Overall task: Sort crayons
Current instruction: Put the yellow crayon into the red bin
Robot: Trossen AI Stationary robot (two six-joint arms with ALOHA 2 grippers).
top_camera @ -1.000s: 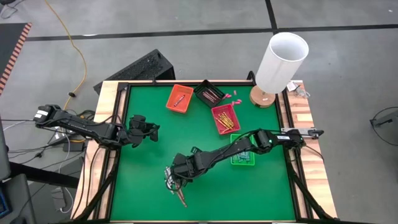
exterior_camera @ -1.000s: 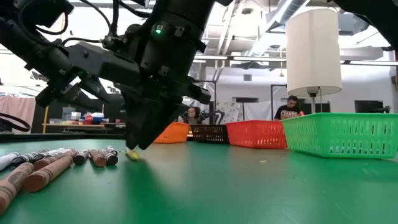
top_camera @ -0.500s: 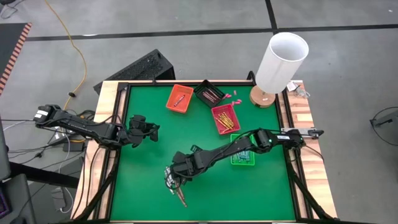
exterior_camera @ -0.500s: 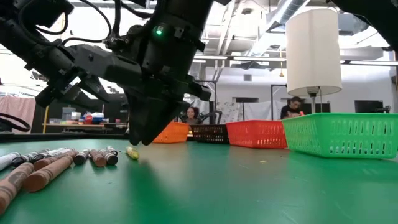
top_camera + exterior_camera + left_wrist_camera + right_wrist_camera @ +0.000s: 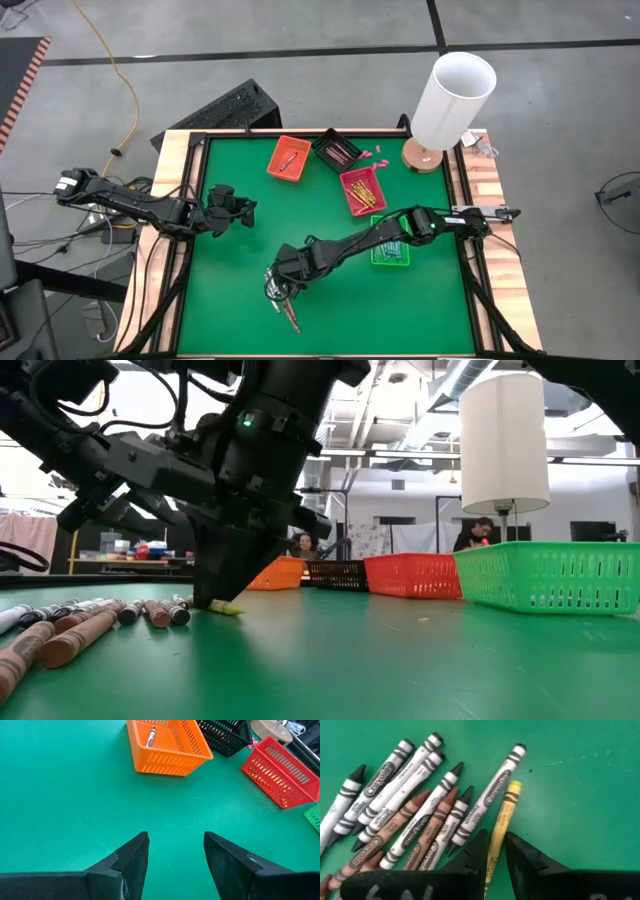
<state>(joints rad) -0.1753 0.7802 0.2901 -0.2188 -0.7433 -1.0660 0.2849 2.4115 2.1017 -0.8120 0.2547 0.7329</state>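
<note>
A heap of grey, white and brown crayons (image 5: 410,820) lies on the green table near its front edge (image 5: 283,305), also in the low view (image 5: 90,625). A yellow crayon (image 5: 506,812) lies at the heap's edge beside a grey one, and my right gripper (image 5: 496,835) is part open around it, reaching down from above (image 5: 212,600). My left gripper (image 5: 175,845) hovers open over bare green at the table's left (image 5: 235,208), with nothing between its fingers. My right gripper has the yellow crayon between its two fingers, one on each long side of the paper-wrapped body (image 5: 496,849), toward its near end. The fingers come steeply from above. The crayon's free end (image 5: 228,607) sticks out from under them, low on the table.
Four small baskets stand toward the far right: orange (image 5: 288,158), black (image 5: 337,150), red (image 5: 362,190) with yellow sticks, green (image 5: 390,248) under my right arm. A white-shaded lamp (image 5: 452,95) stands at the far right corner. Pink bits (image 5: 372,152) lie by the black basket.
My right gripper has stayed over the heap and tipped slightly. The yellow crayon's free end has swung a little on the table and now sticks out farther from under the fingers in the low view.
</note>
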